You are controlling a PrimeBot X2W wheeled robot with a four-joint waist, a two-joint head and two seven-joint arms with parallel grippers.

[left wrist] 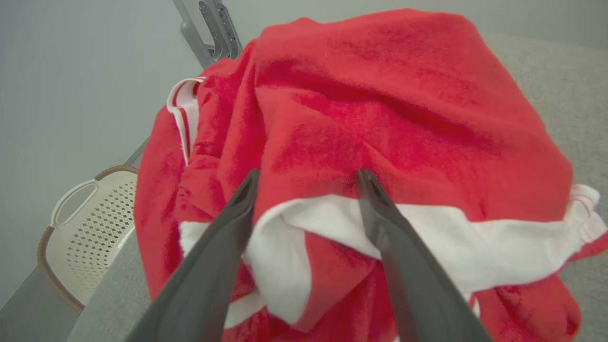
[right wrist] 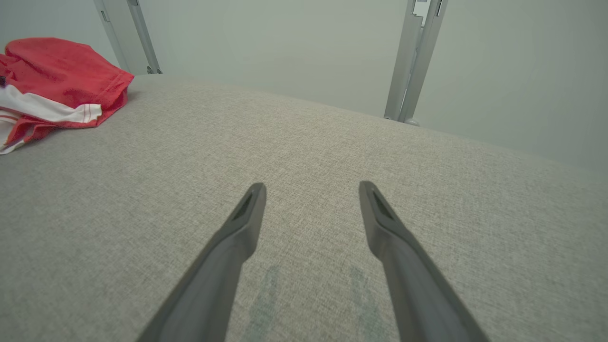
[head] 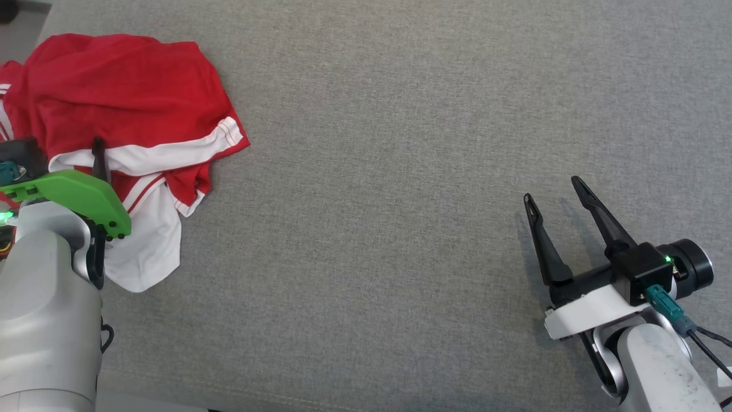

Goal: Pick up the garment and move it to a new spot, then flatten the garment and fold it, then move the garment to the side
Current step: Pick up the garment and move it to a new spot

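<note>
While the garment [head: 126, 97] lies crumpled, you have both sets of fingers spread wide.
Your left gripper [left wrist: 306, 178] hangs over its white band [left wrist: 427, 223], your right gripper [head: 552, 189] above the grey surface [head: 400, 171].

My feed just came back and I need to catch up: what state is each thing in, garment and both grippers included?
garment: crumpled in a heap, not flattened or folded, at the left of the grey surface.
left gripper: open, at the garment's white band, gripping nothing.
right gripper: open, empty, over bare surface.
basket: beside the surface; contents cannot be told.
</note>
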